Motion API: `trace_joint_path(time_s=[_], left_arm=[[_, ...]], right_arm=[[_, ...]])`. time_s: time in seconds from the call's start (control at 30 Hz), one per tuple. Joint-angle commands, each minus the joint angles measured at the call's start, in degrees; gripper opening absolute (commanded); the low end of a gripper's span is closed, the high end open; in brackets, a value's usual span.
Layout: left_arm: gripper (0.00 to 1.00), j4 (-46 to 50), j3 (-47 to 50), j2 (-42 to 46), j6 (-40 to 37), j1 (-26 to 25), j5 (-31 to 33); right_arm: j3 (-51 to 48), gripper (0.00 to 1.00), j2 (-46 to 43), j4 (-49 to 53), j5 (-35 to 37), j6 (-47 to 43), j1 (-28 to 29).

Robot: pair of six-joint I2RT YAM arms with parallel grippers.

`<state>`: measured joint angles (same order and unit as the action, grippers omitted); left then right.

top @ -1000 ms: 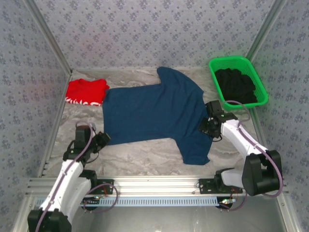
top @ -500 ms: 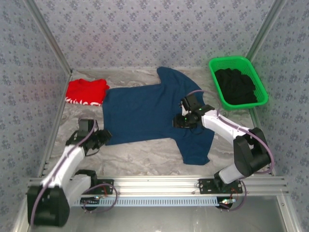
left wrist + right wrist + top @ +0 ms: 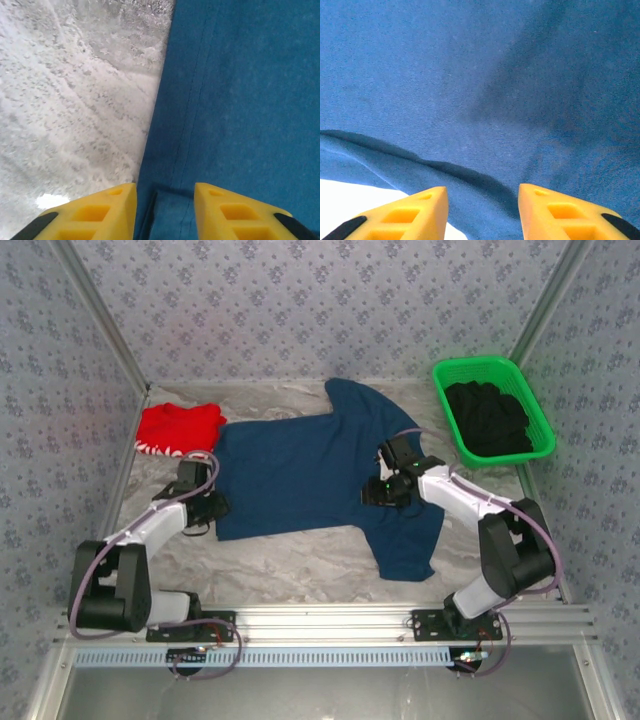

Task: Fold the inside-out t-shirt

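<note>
top view: the inside-out t-shirt (image 3: 300,475) lies spread flat on the desk (image 3: 300,562), with the left hand (image 3: 205,505) at its hem corner and the right hand (image 3: 385,490) over the shirt's body.
left wrist: the fingers are narrowly apart, straddling the hem without pinching it.
right wrist: the fingers are apart just above the cloth.
this looks like the first grasp; next, both hands need to close on the fabric.
</note>
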<state>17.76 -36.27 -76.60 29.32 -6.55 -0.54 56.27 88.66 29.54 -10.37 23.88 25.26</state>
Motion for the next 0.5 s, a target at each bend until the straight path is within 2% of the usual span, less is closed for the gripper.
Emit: trace_joint_path(time_s=[0.0,0.4,0.47], left_arm=[[0.31,-0.7,-1.5,-0.8,-1.6,-0.7,0.1],[0.31,0.4,0.0,-1.5,-1.3,-2.3,2.1],[0.34,0.6,0.1,-1.0,-1.1,-2.4,2.7]], right_arm=[[-0.3,0.43,0.0,0.5,-0.7,-1.1,-0.3],[-1.6,0.43,-0.8,0.6,-0.6,-1.0,-0.8],[-1.8,0.43,-0.9,0.5,-0.7,-1.0,-0.9]])
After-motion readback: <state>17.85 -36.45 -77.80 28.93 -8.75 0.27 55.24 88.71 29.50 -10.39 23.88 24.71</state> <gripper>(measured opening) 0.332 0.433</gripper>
